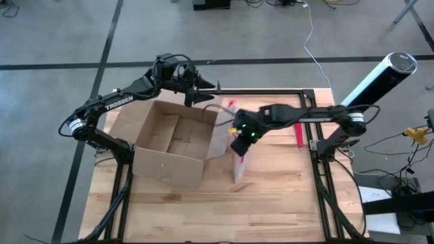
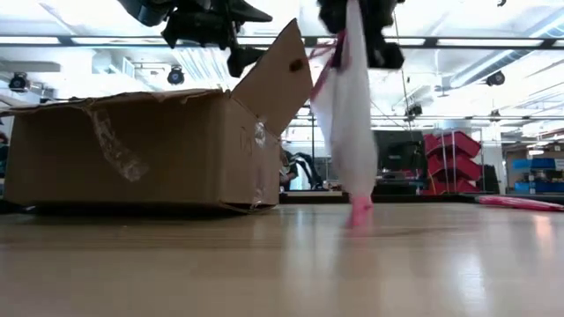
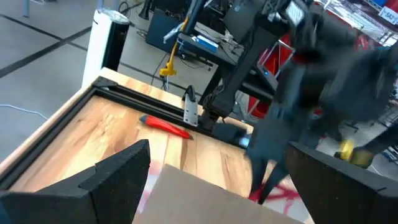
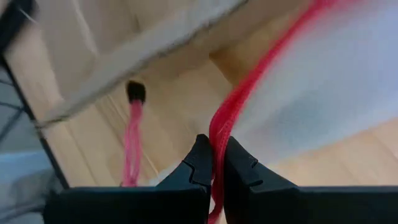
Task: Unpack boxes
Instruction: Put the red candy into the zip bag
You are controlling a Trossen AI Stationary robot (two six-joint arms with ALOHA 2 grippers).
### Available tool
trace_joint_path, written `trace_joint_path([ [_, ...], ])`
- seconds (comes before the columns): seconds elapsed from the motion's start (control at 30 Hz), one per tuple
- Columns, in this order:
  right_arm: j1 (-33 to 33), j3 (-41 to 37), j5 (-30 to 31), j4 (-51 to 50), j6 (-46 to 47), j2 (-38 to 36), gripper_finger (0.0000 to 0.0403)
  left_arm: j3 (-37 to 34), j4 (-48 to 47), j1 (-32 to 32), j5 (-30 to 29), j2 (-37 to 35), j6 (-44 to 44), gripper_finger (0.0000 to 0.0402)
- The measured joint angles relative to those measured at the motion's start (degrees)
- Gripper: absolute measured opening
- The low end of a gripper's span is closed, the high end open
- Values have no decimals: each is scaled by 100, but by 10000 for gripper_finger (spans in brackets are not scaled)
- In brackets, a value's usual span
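Box [image 1: 173,142] at centre-left lies open on the counter [image 1: 271,203]; we see right fingers [image 4: 213,163] clenched on the pouch [image 2: 351,114], lifting it clear; left fingers [image 3: 118,171] released, spread.

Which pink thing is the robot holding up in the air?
The pink-edged translucent pouch, pinched at its edge by the right gripper and hanging beside the brown cardboard box. The other pink item, a slim stick, lies flat on the wooden table.
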Motion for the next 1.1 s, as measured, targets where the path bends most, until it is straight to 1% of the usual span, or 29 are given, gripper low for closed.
trace_joint_path([
  [0.13, 117, -30, -240, -167, -198, 605, 0, 0, -29, 103, 1, -65, 1, 355],
  [0.27, 224, -52, -496, -184, -307, 1020, 0, 0, -211, 181, -1, -120, 10, 355],
  [0.37, 287, -84, -531, -251, -345, 1154, 0, -2, -326, 194, -1, -137, 87, 355],
  [0.53, 298, -318, -487, -588, -192, 1096, 0, 0, -450, 199, 0, -158, 152, 355],
  [0.67, 305, -732, -334, -589, -128, 831, 0, -1, -470, 199, 120, -158, 132, 355],
  [0.77, 305, -1159, -313, -365, -1, 529, 0, -1, -515, 199, 151, -158, 132, 355],
  [0.9, 305, -1914, -281, 401, 495, -117, 0, 0, -526, 199, 178, -158, 132, 355],
  [1.03, 366, -2953, -83, 1374, 1207, -824, 0, -1, -547, 199, 179, -158, 130, 355],
  [1.1, 415, -3476, -12, 1690, 1594, -1134, 0, 0, -544, 197, 180, -158, 130, 355],
])
